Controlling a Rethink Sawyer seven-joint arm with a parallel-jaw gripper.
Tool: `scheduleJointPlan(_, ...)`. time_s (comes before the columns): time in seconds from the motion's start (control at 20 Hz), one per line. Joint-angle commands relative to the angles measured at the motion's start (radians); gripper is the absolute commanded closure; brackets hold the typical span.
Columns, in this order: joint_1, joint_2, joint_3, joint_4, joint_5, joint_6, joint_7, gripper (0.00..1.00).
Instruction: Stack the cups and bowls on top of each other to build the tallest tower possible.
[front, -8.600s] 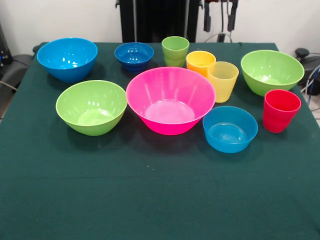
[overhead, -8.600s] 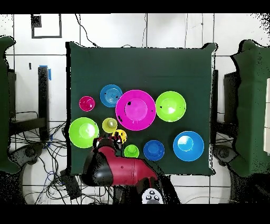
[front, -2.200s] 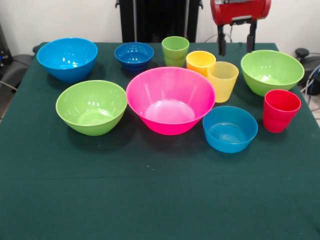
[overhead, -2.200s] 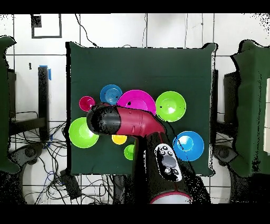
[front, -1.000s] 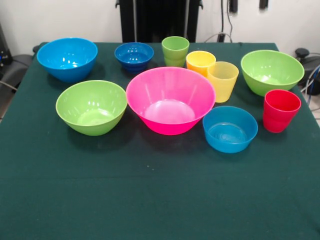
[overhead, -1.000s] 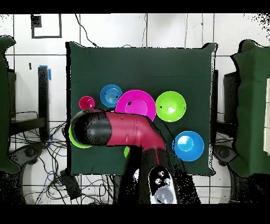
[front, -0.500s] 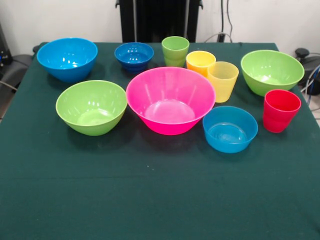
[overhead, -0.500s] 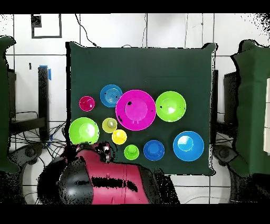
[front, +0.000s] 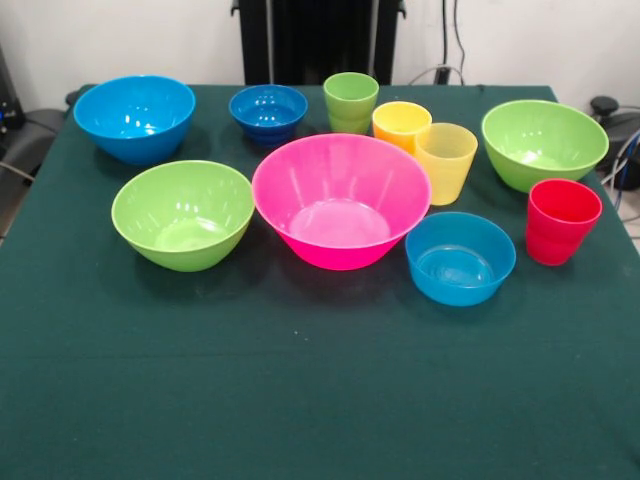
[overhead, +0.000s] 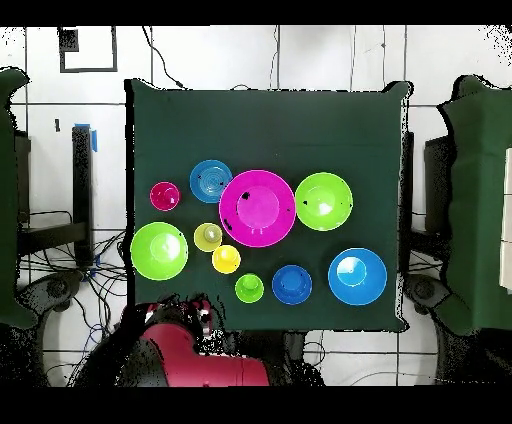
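Note:
All bowls and cups stand apart on the green cloth, and none is stacked. The large pink bowl (front: 340, 200) (overhead: 257, 208) is in the middle. Around it are two lime green bowls (front: 183, 213) (front: 544, 143), a bright blue bowl (front: 134, 117) (overhead: 357, 276), a small dark blue bowl (front: 268, 110) (overhead: 292, 285) and a small light blue bowl (front: 460, 257) (overhead: 211, 181). The green cup (front: 350, 102), orange cup (front: 401, 125), yellow cup (front: 445, 162) and red cup (front: 561, 221) stand upright. My gripper (overhead: 196, 312) shows only in the overhead view, off the table's bottom edge.
The red arm (overhead: 190, 360) lies below the table's bottom edge in the overhead view. The black pedestal (front: 320, 40) stands behind the table's far side. Cables (overhead: 70, 290) lie on the floor to the left.
In the overhead view the arm, which reached over the table's lower left a second ago, has drawn back below the table edge. The cups and bowls have not moved.

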Motion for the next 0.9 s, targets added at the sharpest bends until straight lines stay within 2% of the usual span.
scheduleJointPlan(0.05,-0.004,0.036,-0.015,0.106,-0.007,0.013,0.093,0.00)
scheduleJointPlan(0.9,-0.002,0.050,-0.010,0.105,-0.018,-0.021,0.103,0.00)
